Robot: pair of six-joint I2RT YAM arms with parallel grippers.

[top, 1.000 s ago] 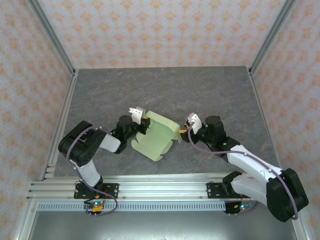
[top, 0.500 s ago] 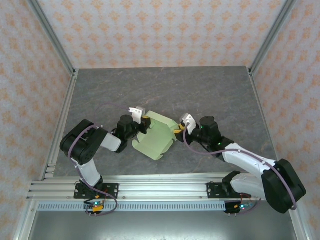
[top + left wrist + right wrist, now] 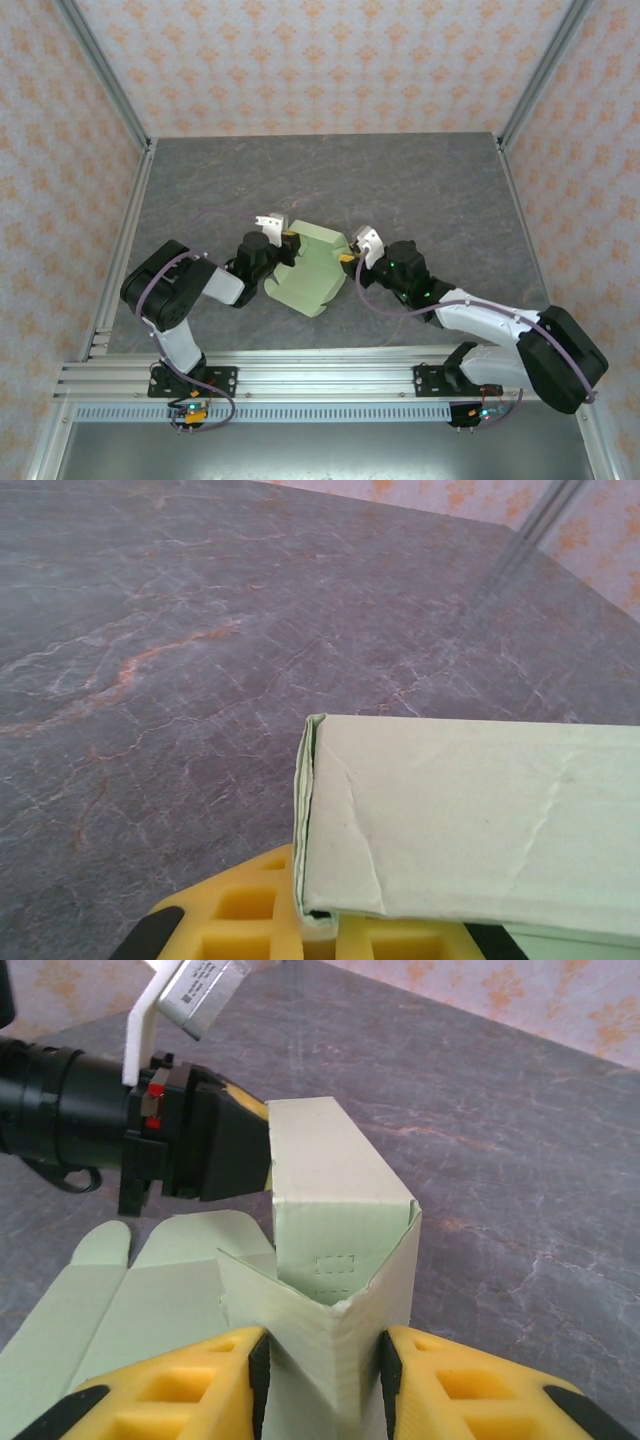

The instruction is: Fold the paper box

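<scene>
The paper box [image 3: 310, 268] is pale green card, partly folded, lying between the two arms on the grey table [image 3: 400, 190]. My left gripper [image 3: 289, 243] is shut on the box's left corner; in the left wrist view the folded double edge of the paper box [image 3: 420, 820] sits pinched between the yellow fingers [image 3: 240, 920]. My right gripper [image 3: 322, 1385] is partly open around a raised folded corner of the paper box [image 3: 340, 1350], with a yellow finger [image 3: 170, 1400] on either side. Scalloped flaps [image 3: 120, 1290] lie flat to the left.
Aluminium frame posts [image 3: 110, 110] and patterned walls [image 3: 320, 60] enclose the table on three sides. A metal rail [image 3: 320, 375] runs across the near edge, with both arm bases on it. Bare grey tabletop stretches behind the box.
The right gripper has moved left toward the box and stands partly open around its right corner. The box has folded up narrower between the two grippers. The left gripper kept its hold.
</scene>
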